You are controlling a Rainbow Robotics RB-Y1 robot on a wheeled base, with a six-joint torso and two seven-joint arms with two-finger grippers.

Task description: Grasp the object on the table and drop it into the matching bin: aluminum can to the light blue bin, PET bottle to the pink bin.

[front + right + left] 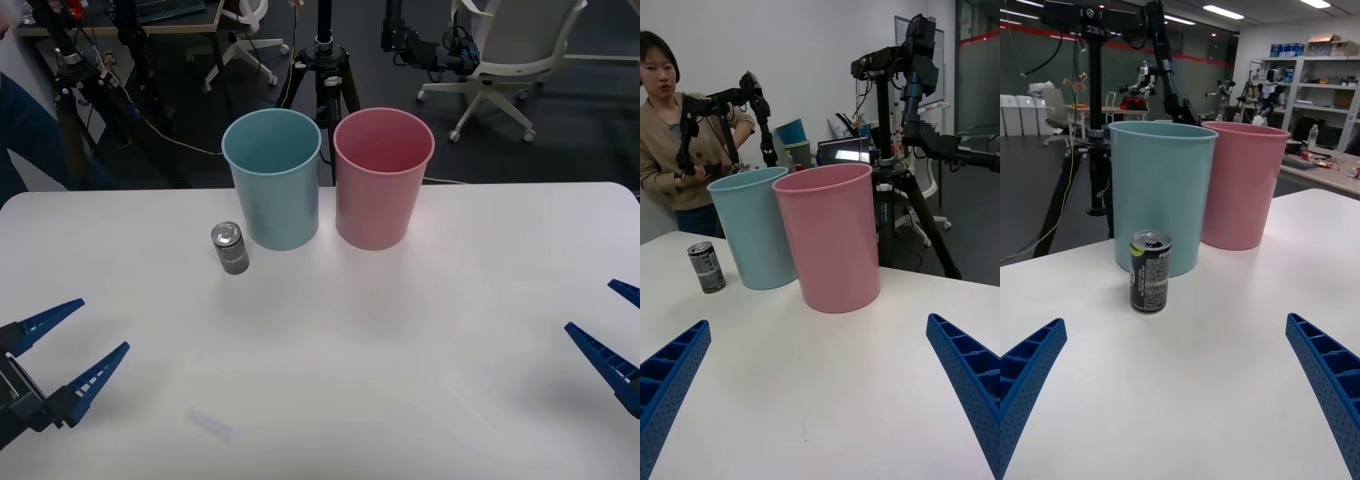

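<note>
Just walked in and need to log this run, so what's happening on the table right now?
Nothing is being handled yet. An aluminum can stands upright on the white table, beside the light blue bin, with the pink bin next to that. The left gripper and right gripper hover open at the table's near corners, apart from the can.

Metal can [1151, 271] w/ shiny top, smooth matt plastic light blue bin [273, 178] & pink bin [383, 177], smooth white table [400, 340] are seen.

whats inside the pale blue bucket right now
The front view looks down into the tall pale blue plastic bucket: only its bare inner wall shows, nothing inside. The very bottom is hidden by the near rim.
</note>
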